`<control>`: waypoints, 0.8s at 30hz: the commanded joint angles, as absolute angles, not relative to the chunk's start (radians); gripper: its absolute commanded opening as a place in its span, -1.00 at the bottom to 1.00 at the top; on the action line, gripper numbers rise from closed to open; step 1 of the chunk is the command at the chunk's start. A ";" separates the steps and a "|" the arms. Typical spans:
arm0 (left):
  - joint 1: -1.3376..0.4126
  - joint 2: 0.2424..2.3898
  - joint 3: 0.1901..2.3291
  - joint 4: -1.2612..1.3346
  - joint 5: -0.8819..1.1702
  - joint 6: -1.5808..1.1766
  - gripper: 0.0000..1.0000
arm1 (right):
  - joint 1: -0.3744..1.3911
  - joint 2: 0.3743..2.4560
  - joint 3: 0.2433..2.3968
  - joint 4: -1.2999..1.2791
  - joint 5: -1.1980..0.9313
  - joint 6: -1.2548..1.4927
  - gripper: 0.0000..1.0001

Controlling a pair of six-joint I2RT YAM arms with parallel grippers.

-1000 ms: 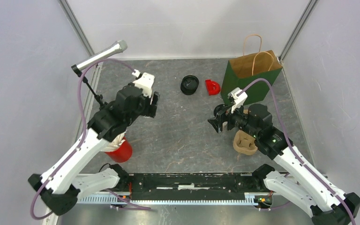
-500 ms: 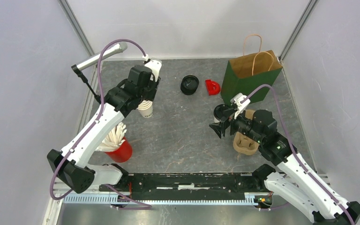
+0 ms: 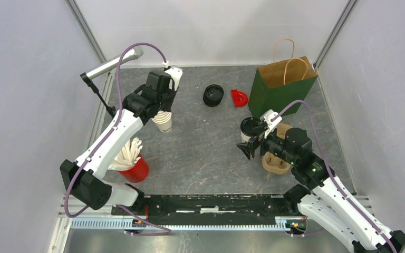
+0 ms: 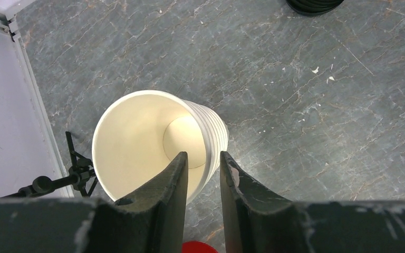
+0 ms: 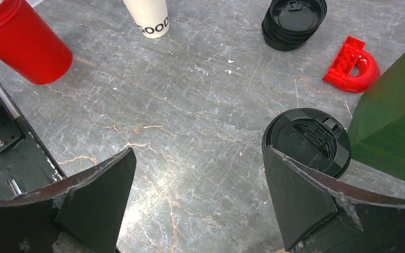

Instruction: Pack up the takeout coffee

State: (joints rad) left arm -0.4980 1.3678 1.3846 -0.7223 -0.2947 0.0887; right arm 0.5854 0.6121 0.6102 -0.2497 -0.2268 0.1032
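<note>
Standing at far left, a red cup of white sticks [image 3: 133, 167] sits near the arm bases. Behind it, the left gripper [image 4: 204, 155] is set narrow astride the rim of the top cup in the stack of lidless cups [image 4: 137, 137], one finger over the inside and one over the outside; contact cannot be determined. At centre rear lie a stack of black lids [image 3: 213, 95] and a red block [image 3: 239, 97]. Right of centre, the lidded coffee cup [image 5: 307, 138] stands upright on the table [image 3: 200, 153] beside the green paper bag [image 3: 285, 84]. It is just ahead of the right gripper [image 5: 199, 153], whose jaws are spread wide and hold nothing.
</note>
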 commanded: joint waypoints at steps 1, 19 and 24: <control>-0.480 1.371 1.392 -0.690 -0.256 0.133 -0.30 | 0.588 0.597 0.601 -0.224 -0.222 0.100 0.96; -0.467 1.391 1.384 -0.703 -0.230 0.170 -0.25 | 0.586 0.553 0.610 -0.265 -0.187 0.094 0.96; -0.465 1.397 1.376 -0.699 -0.241 0.181 -0.46 | 0.586 0.552 0.621 -0.277 -0.174 0.082 0.96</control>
